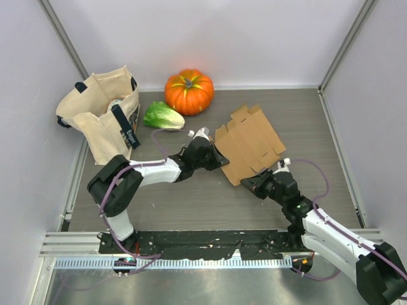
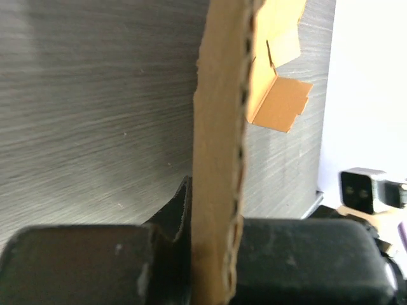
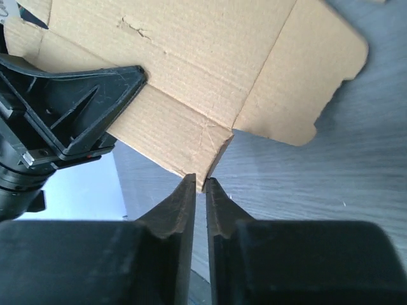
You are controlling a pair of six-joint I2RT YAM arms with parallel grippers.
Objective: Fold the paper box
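The paper box (image 1: 248, 143) is a flat tan cardboard die-cut, held tilted above the grey table just right of the middle. My left gripper (image 1: 219, 157) is shut on its left edge. In the left wrist view the sheet (image 2: 216, 159) runs edge-on between the jaws of that gripper (image 2: 213, 203), with a folded tab further out. My right gripper (image 1: 253, 184) sits at the sheet's near corner. In the right wrist view its fingers (image 3: 200, 181) stand a narrow slit apart, and the box corner (image 3: 210, 159) just reaches their tips. The left gripper (image 3: 70, 108) shows there too, clamped on the cardboard.
An orange pumpkin (image 1: 189, 91) stands at the back centre, with a green lettuce (image 1: 163, 116) in front of it. A beige tote bag (image 1: 102, 111) stands at the back left. White walls close off the table on three sides.
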